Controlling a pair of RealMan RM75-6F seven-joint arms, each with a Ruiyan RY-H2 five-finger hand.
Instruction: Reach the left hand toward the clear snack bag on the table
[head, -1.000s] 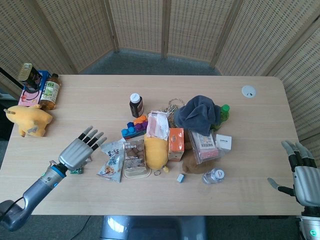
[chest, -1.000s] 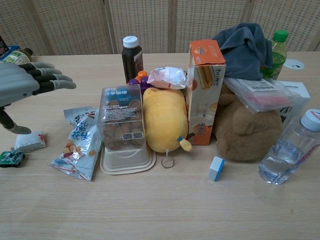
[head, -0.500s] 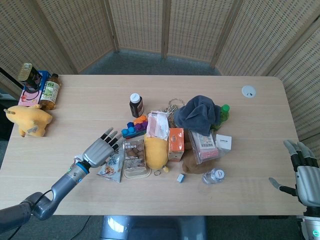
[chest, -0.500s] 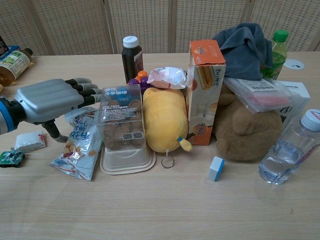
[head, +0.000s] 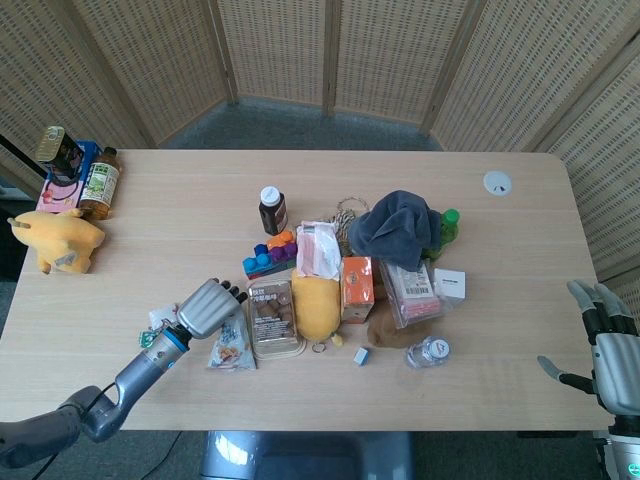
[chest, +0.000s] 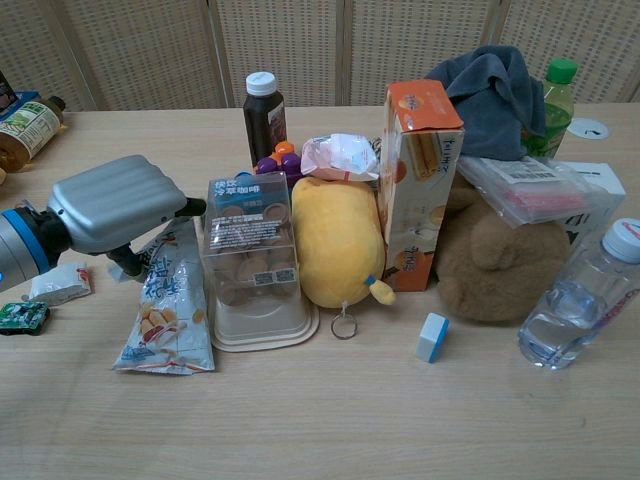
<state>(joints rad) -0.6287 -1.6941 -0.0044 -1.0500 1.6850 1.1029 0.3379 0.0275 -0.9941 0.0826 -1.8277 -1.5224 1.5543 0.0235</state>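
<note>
The clear snack bag (head: 230, 346) (chest: 165, 318) lies lengthwise on the table, just left of a clear cookie box (chest: 250, 262). My left hand (head: 208, 306) (chest: 112, 204) sits over the bag's upper end, back of the hand up and fingers curled downward against it. The thumb points down beside the bag's top left corner. The hand hides whether the fingers actually grip the bag. My right hand (head: 605, 345) hangs off the table's right edge with fingers apart and nothing in it; the chest view does not show it.
Right of the cookie box stand a yellow plush (chest: 338, 240) and an orange carton (chest: 420, 185), with a brown plush (chest: 495, 260) and a water bottle (chest: 580, 300) beyond. A small white packet (chest: 58, 283) and a green chip (chest: 22, 316) lie left of my hand.
My left hand moved right onto the bag's top and its fingers went from outstretched to curled. The bag swung from slanted to lengthwise, and the cookie box and carton shifted right.
</note>
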